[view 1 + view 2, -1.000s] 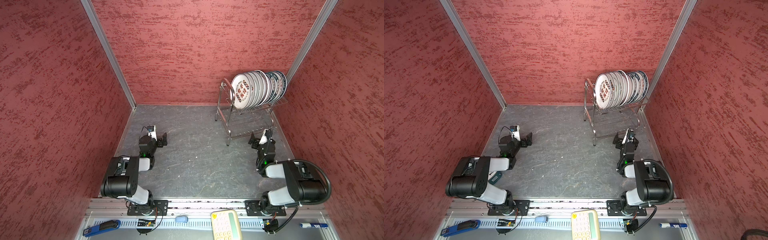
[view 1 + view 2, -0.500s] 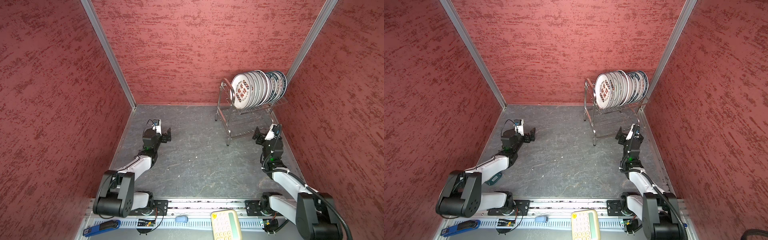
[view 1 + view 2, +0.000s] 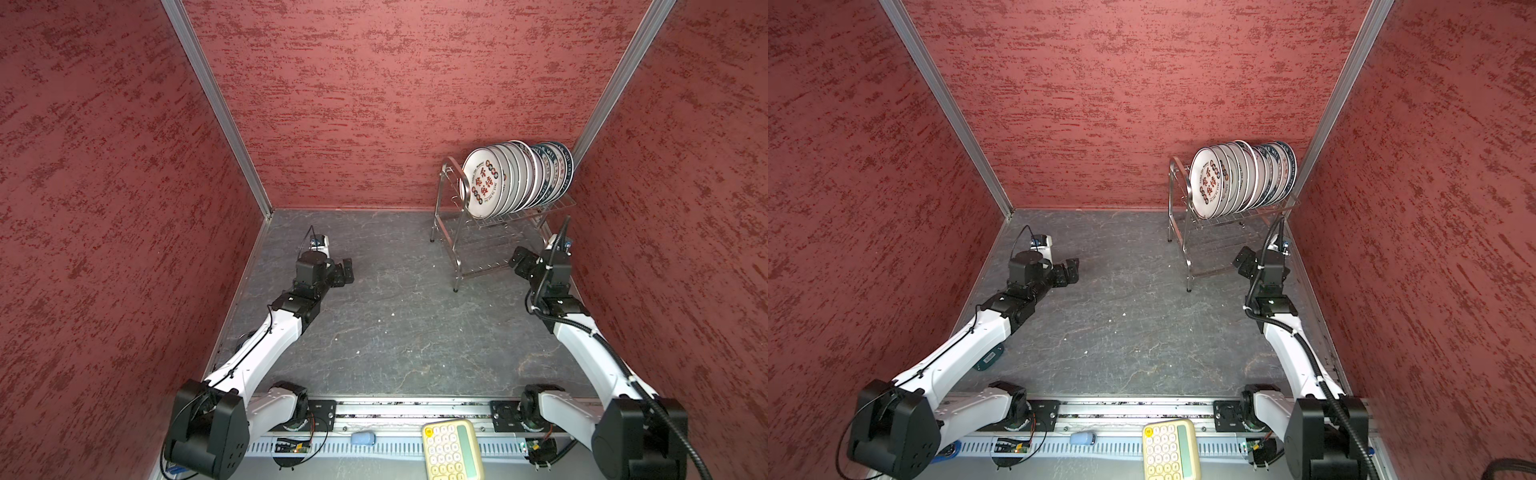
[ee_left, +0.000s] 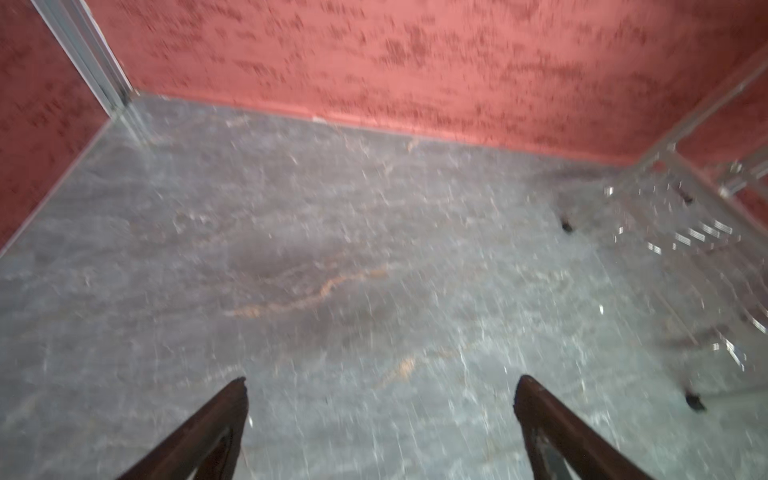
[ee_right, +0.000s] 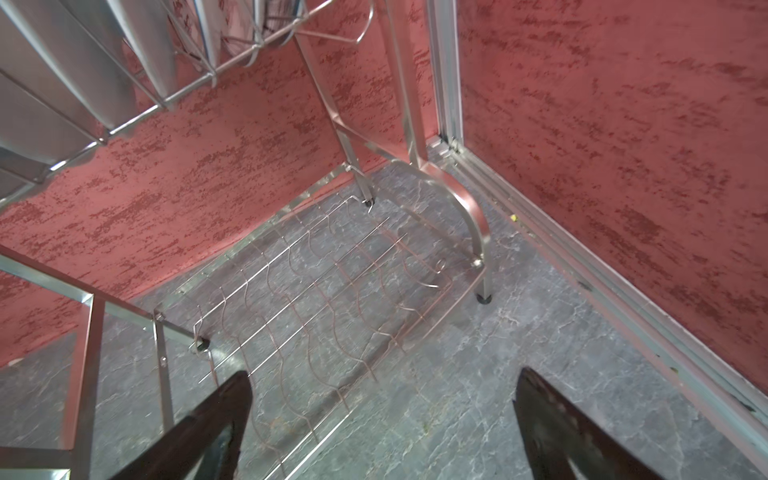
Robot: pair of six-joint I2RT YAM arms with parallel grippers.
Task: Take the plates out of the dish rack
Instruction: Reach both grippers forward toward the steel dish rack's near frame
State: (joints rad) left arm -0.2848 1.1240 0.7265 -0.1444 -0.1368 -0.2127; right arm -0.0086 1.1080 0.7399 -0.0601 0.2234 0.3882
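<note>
Dish rack (image 3: 458, 266) (image 3: 1187, 266) noted at the far right corner of the grey surface (image 3: 395, 332), close to the red walls (image 3: 374, 104). 2 wire tiers are seen on steel legs, with an arched handle at the left end.

Plates (image 3: 515, 178) (image 3: 1237, 178) are held in the upper tier. All are stood on edge, packed face to back in 1 row and leaned slightly. The leftmost plate is marked with red characters on white. Dark lettered rims are seen on those at the right end. An exact count cannot be made from the top views.

Right hand (image 3: 521, 264) (image 3: 1246, 259) is held well above the surface, just near of the rack's right end, beside the lower tier. In the right wrist view the hand (image 5: 382, 378) is seen released, its fingers (image 5: 216, 415) spread wide with only the surface and the wire grid between them. Plate undersides (image 5: 62, 83) are seen through the upper tier.

Left hand (image 3: 345, 272) (image 3: 1069, 270) is held well above the left half of the surface, well apart from the rack. In the blurred left wrist view it (image 4: 380, 382) is likewise seen released, with nothing grasped.

A yellow keypad (image 3: 451, 449) is noted at the near edge, off the surface.
</note>
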